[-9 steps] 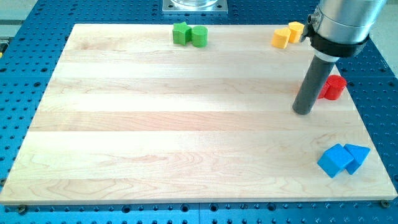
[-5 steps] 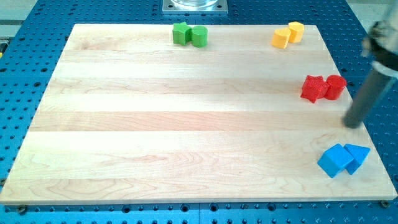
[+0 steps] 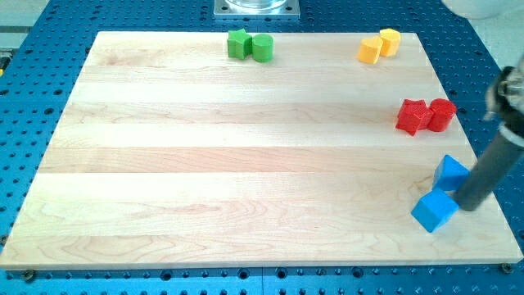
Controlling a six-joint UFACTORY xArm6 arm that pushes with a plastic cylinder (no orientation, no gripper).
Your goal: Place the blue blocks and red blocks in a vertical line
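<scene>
Progress is being judged as partial. No gripper is fitted, so nothing is being held; my tip [image 3: 468,206] is being pressed at the right of the blue cube [image 3: 434,211], just below the other blue block [image 3: 450,172]. Red star-like block [image 3: 413,116] and red cylinder [image 3: 442,114] are sitting side by side above on the desk [image 3: 246,164]; stacking into one column is being left.
</scene>
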